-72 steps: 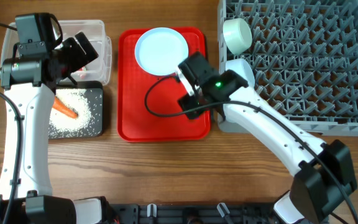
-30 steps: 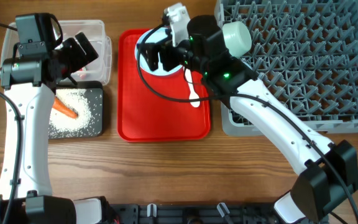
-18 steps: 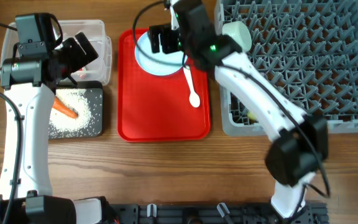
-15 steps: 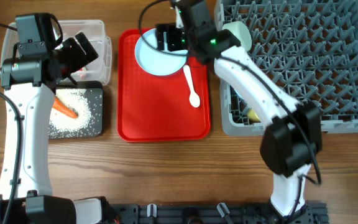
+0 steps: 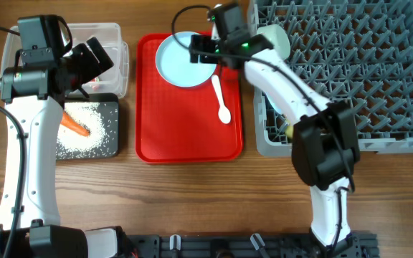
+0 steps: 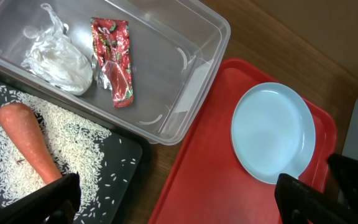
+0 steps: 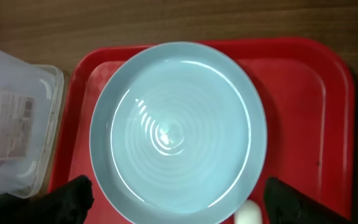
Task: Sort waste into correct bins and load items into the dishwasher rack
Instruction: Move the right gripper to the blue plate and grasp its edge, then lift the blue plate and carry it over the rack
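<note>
At the left of the bench (image 5: 192,193), over the clear tub (image 5: 115,34), the left hand (image 5: 92,61) hangs wide apart, empty. Further right, the right hand (image 5: 203,50) straddles the blue plate (image 5: 181,63) on the red tray (image 5: 185,132), fingers apart, seemingly not yet gripping.

- Left arm (image 5: 24,158): my long links are white shells, with black joint housings and a boxy black block at the wrist.
- Right arm (image 5: 287,80): same white shells and black joints, with a small green light (image 5: 244,48) near the wrist.
- Left claw (image 5: 95,63): two matte black fingers (image 6: 58,198).
- Right claw (image 5: 203,50): black, of matching build.
- Cables (image 5: 180,20): thin and black.
</note>
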Motion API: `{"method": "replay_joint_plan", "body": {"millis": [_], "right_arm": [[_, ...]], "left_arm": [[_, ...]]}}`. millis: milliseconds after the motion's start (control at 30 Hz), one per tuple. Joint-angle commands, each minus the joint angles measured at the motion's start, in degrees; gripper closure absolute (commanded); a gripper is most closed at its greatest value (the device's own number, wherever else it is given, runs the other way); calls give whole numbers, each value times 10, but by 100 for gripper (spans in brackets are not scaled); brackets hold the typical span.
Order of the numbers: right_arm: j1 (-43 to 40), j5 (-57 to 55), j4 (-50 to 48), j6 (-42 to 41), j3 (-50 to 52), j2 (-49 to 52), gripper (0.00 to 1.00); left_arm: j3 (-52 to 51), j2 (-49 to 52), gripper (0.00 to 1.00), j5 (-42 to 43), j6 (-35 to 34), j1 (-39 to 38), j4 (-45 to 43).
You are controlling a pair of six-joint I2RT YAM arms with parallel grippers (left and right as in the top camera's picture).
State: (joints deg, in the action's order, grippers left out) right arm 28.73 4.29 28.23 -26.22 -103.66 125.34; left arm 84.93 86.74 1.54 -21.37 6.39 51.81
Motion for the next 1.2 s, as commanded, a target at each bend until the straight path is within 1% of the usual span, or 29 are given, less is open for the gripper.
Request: {"method": "replay_joint_plan", "body": {"millis": [0, 67, 300, 433, 567, 733, 800, 867, 900, 1000, 1167], "right_arm": [[22, -124, 10, -79, -9, 41, 14], [23, -141, 17, -104, -9, 56, 15], [7, -148, 20, -118, -9, 77, 19], [0, -148, 18, -124, -9, 88, 24], [-4, -128, 2, -130, -9, 107, 34], [-5, -118, -11, -129, -9, 110, 49], [-5, -118, -12, -130, -9, 110, 60], [-5, -111, -11, -129, -9, 111, 67], [-5, -89, 1, -129, -8, 112, 74], [-5, -77, 14, -132, -7, 112, 83], [-5, -74, 23, -143, -7, 112, 89]], "left_arm": [[3, 4, 0, -6, -1, 3, -1], [3, 4, 0, -6, -1, 3, -1], [3, 4, 0, -6, -1, 3, -1], [3, 4, 0, -6, -1, 3, -1], [3, 4, 0, -6, -1, 3, -1], [3, 4, 0, -6, -1, 3, -1], [3, 4, 0, -6, -1, 3, -1], [3, 4, 0, -6, -1, 3, -1], [3, 4, 0, -6, -1, 3, -1], [3, 4, 0, -6, -1, 3, -1], [3, 4, 0, -6, -1, 3, -1]]}}
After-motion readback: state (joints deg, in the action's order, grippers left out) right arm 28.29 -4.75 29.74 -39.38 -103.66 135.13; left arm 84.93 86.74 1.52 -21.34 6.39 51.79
